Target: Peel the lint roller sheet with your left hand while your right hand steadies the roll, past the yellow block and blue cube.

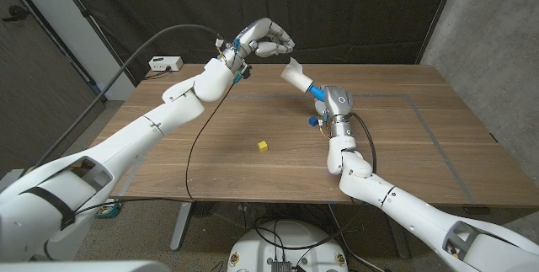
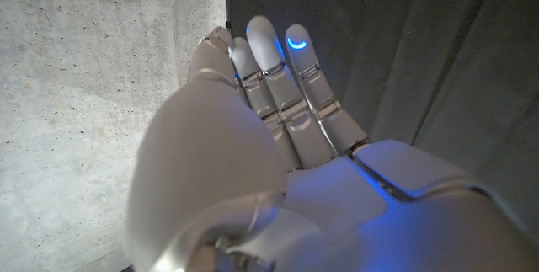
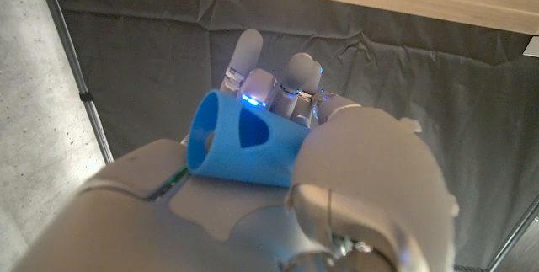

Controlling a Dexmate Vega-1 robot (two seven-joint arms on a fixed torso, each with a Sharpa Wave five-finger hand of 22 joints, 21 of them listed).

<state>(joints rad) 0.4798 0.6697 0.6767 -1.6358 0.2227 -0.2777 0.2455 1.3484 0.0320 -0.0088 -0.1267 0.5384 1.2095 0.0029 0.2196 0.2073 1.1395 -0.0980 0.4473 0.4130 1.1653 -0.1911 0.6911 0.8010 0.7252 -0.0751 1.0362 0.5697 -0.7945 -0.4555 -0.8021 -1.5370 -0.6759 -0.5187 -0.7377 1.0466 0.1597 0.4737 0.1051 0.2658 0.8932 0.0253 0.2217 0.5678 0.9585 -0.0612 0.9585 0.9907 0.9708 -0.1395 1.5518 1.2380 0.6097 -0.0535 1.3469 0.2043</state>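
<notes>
My right hand [image 1: 338, 104] grips the blue handle [image 1: 316, 93] of the lint roller above the table's middle, a little toward the back. The white roll [image 1: 296, 74] tilts up and to the left, with a corner of its sheet sticking up. The blue handle [image 3: 238, 141] lies across that hand's palm in the right wrist view. My left hand [image 1: 266, 40] is raised just left of and above the roll, fingers loosely curved, a small gap from the sheet, and I see nothing held. The blue cube [image 1: 312, 121] sits under my right hand. The yellow block [image 1: 263, 145] lies nearer the front.
A white box [image 1: 166, 64] with a cable stands at the table's back left corner. A black cable [image 1: 192, 150] runs from my left arm across the table [image 1: 421, 150] to its front edge. A dark curtain hangs behind.
</notes>
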